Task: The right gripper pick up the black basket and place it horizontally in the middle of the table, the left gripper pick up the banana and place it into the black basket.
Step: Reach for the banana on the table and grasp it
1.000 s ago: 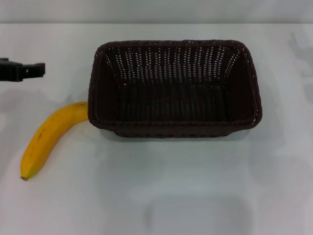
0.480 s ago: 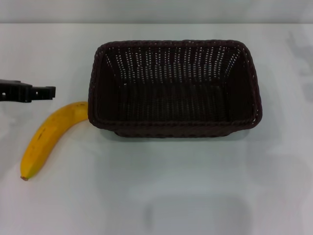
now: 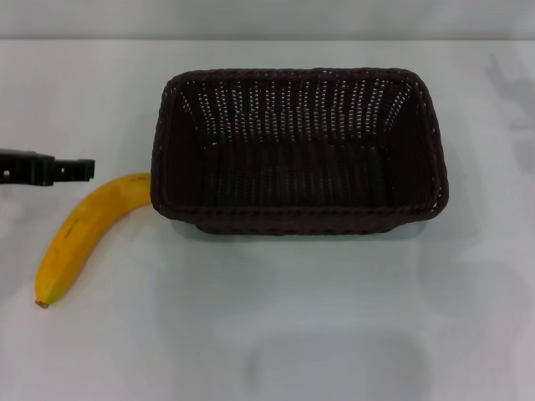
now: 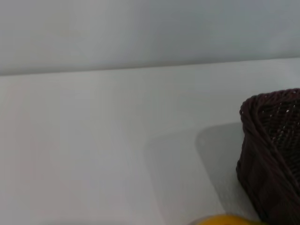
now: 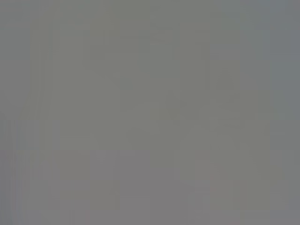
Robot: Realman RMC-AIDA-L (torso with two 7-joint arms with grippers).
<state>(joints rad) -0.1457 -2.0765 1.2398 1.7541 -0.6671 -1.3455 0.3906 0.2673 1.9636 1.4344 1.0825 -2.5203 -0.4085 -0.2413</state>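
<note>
The black basket (image 3: 297,150) stands lengthwise across the middle of the white table (image 3: 276,317), open side up and empty. The banana (image 3: 84,232) lies on the table left of the basket, its upper end touching the basket's front left corner. My left gripper (image 3: 79,170) reaches in from the left edge, just above the banana's upper part. The left wrist view shows the basket's corner (image 4: 274,154) and a sliver of the banana (image 4: 225,220). My right gripper is out of view; the right wrist view shows only plain grey.
The table's far edge meets a grey wall (image 3: 267,21) behind the basket. Bare tabletop lies in front of the basket and to its right.
My left gripper has moved down and to the right, from beside the basket's far left corner toward the banana. In the last half second it only sank slightly. Basket and banana have not moved.
</note>
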